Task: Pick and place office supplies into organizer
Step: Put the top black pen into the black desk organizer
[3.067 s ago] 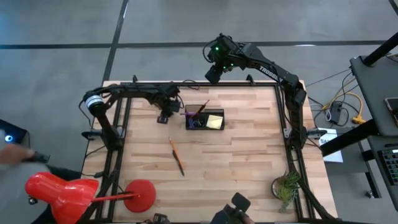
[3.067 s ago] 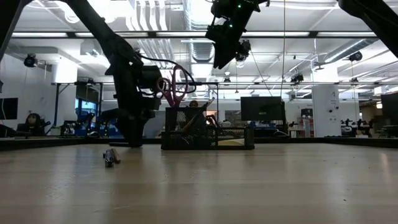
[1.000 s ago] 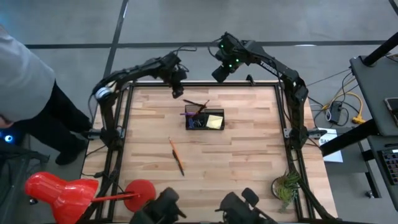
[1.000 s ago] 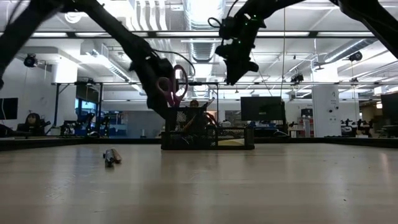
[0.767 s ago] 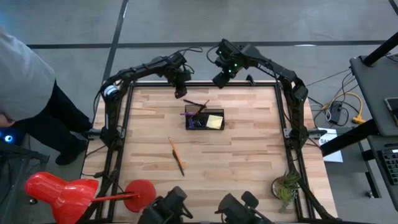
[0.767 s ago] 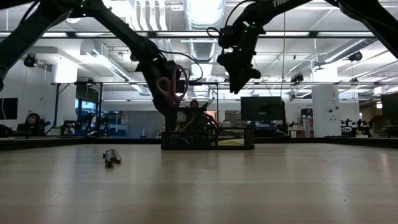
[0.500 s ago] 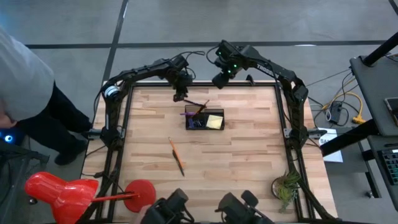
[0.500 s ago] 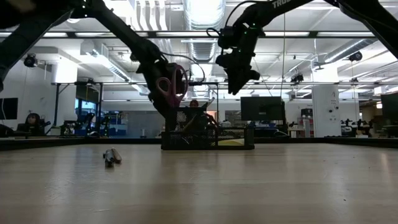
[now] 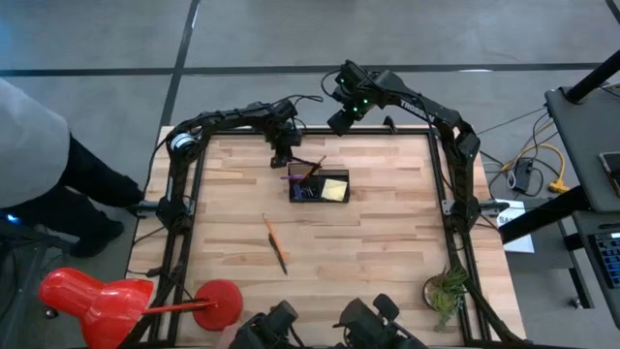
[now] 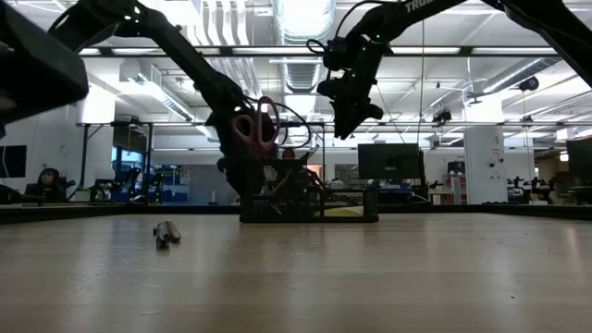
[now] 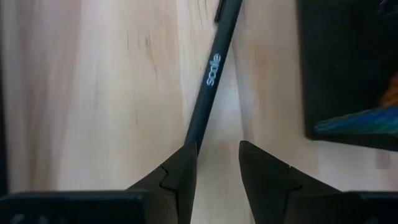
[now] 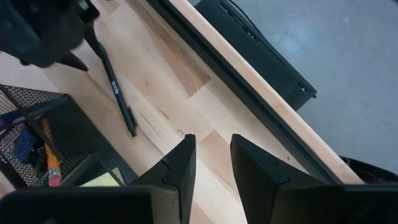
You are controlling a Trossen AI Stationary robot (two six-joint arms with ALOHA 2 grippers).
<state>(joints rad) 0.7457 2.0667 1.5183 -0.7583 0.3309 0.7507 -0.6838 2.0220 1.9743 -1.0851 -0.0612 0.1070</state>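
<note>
The dark pen [image 11: 208,81] sits on or just over the tabletop [image 9: 387,242], just beside the far left corner of the black mesh organizer [image 9: 319,173]. Its near end runs up to the left end effector [image 11: 217,149]. Whether that end effector is pinching the pen or only meeting it, I cannot tell.

The pen looks light, stiff and smooth-barrelled, so it would likely pivot or slip if held by one end. A grip across the barrel nearer its middle should keep it steady while it is tipped into a compartment.

The right end effector [image 12: 208,146] hangs slightly spread and empty over the far edge of the tabletop behind the organizer.

Three seconds ago the left arm was low at the organizer's left side. It then rose over the far rail and has now come in and down against the organizer's corner. The right arm has come down somewhat.

The orange pencil [image 9: 274,242] lies where it did, well apart in mid-tabletop. The purple-handled scissors [image 10: 259,125] stand upright where they were.
</note>
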